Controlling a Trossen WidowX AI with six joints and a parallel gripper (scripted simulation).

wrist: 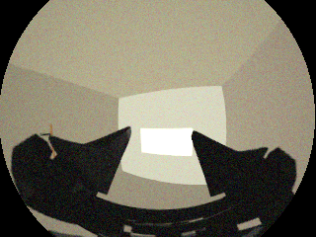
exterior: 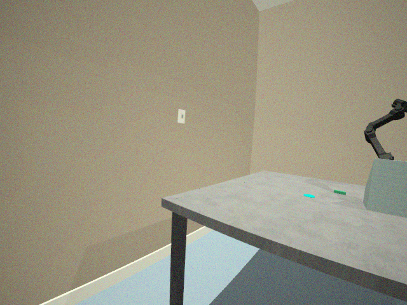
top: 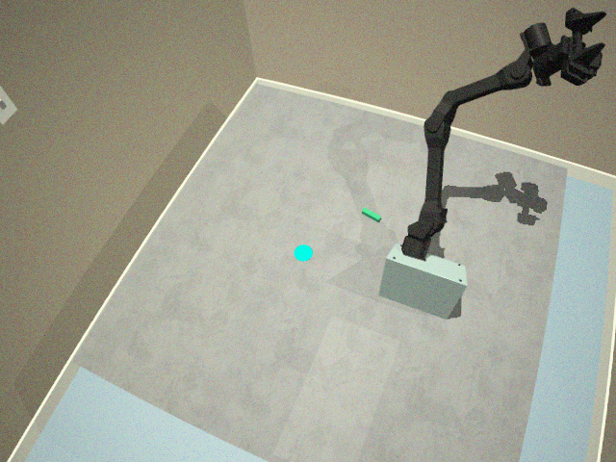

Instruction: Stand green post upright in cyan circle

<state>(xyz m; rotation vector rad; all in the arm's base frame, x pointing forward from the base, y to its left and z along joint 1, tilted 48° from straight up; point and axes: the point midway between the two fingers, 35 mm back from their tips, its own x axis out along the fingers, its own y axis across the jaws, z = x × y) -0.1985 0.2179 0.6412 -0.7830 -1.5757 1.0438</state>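
Observation:
A green post (top: 372, 215) (exterior: 339, 192) lies on its side on the grey table, near the arm's base. A flat cyan circle (top: 303, 252) (exterior: 308, 196) lies on the table a short way from the post, and nothing stands on it. My gripper (top: 604, 31) (wrist: 162, 132) is open and empty, raised high and far from both the post and the circle. In the wrist view its two dark fingers stand wide apart, with only walls, ceiling and a bright panel beyond. In the exterior view the fingers are outside the picture.
The arm stands on a pale green box (top: 420, 286) (exterior: 388, 189) on the grey table (top: 209, 278) (exterior: 262, 213). The box is to the right of the circle in the top and exterior views. The arm's shadow falls on the table beside it. Walls stand beyond the table.

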